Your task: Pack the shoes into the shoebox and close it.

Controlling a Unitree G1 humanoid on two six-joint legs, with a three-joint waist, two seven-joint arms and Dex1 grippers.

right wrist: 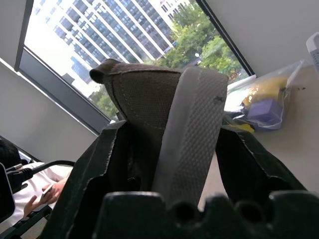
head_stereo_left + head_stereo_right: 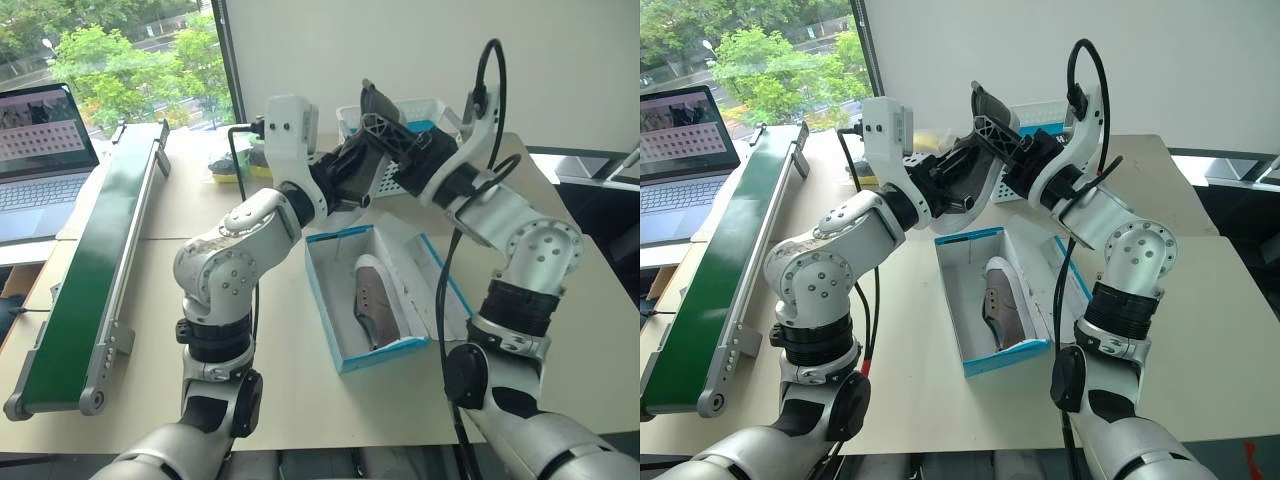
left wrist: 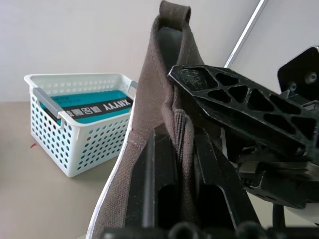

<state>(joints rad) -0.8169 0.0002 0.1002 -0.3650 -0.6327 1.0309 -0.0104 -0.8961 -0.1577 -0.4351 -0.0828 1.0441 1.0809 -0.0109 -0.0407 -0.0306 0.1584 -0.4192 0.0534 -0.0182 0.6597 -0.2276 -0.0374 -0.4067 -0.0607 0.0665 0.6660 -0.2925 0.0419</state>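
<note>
Above the open shoebox (image 2: 345, 300), with one shoe (image 2: 375, 300) inside, left fingers (image 3: 159, 199) pinched the second shoe (image 3: 169, 74) while right fingers (image 1: 244, 164) straddled its heel; handover underway, lowering next.

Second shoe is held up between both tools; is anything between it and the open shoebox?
Nothing visible. The held shoe hangs above the table behind the shoebox, lid open, one shoe already inside with room beside it.

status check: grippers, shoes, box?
Left gripper shut on second shoe, held above the table. Right gripper around its heel. First shoe in open shoebox. Nothing blocking.
</note>
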